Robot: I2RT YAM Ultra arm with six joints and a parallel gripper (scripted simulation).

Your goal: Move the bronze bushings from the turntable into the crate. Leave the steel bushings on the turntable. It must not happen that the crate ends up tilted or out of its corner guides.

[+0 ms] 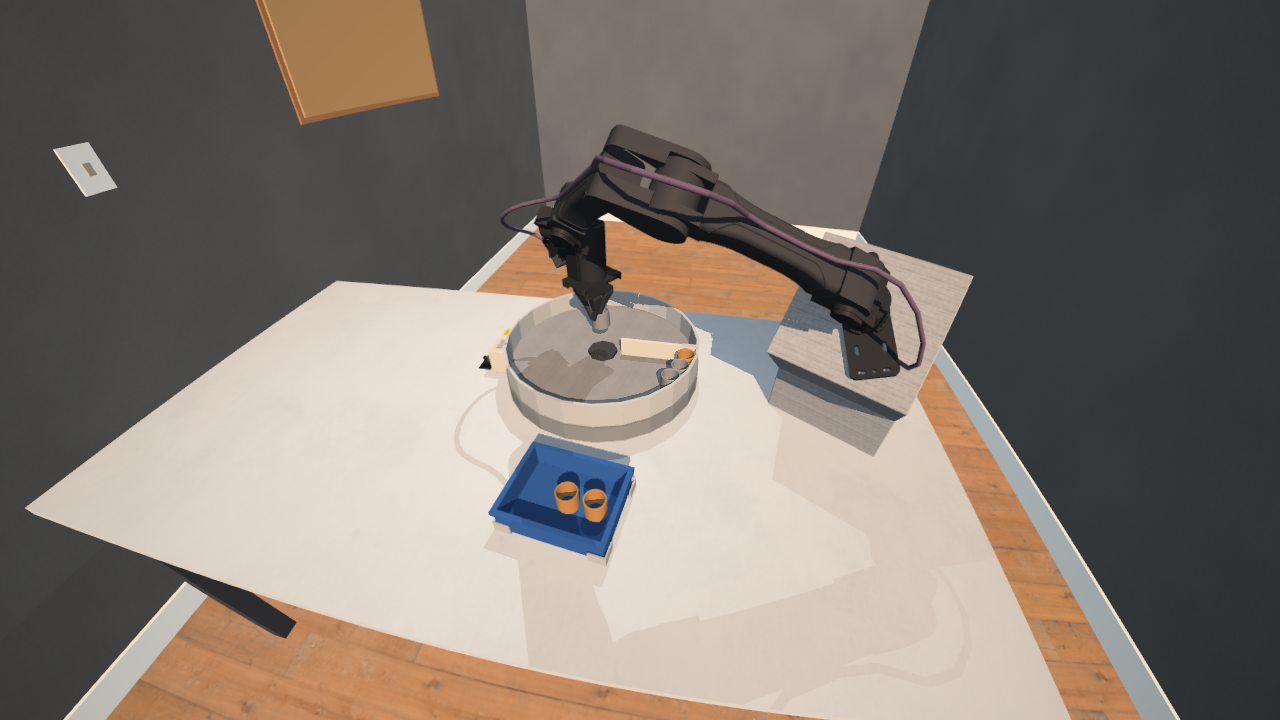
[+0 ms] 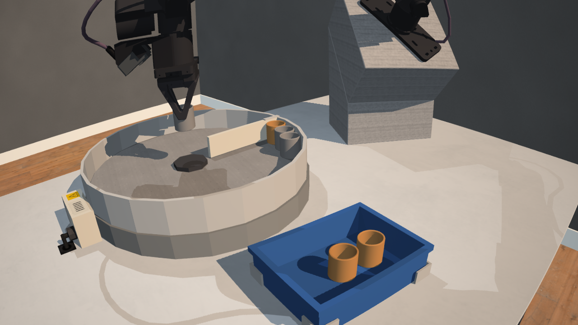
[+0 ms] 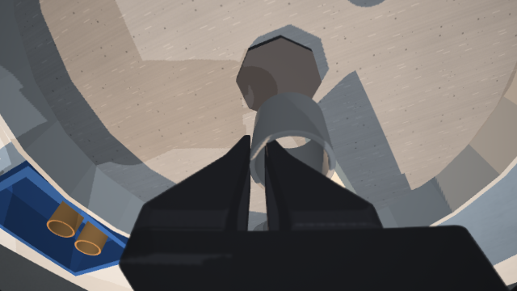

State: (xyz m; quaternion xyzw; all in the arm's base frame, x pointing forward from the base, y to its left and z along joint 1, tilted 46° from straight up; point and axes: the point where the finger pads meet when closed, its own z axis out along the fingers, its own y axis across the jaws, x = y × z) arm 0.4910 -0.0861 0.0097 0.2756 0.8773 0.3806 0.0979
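My gripper (image 1: 597,308) (image 2: 182,109) (image 3: 258,146) is shut on the wall of a grey steel bushing (image 1: 602,318) (image 2: 184,122) (image 3: 291,117). It holds the bushing upright at the far side of the turntable (image 1: 590,411) (image 2: 193,214), behind the dark hub (image 1: 599,350) (image 2: 190,162) (image 3: 279,69). One bronze bushing (image 1: 685,354) (image 2: 272,131) stands by the right rim beside two steel bushings (image 1: 667,375) (image 2: 290,144), in front of a beige divider bar (image 1: 657,347) (image 2: 236,139). The blue crate (image 1: 519,483) (image 2: 282,258) (image 3: 24,186) in front of the turntable holds two bronze bushings (image 1: 566,497) (image 2: 342,262) (image 3: 65,220).
The arm's base sits on a grey pedestal (image 1: 850,394) (image 2: 384,104) at the right of the table. A small beige control box (image 1: 496,353) (image 2: 81,218) sticks out from the turntable's left side.
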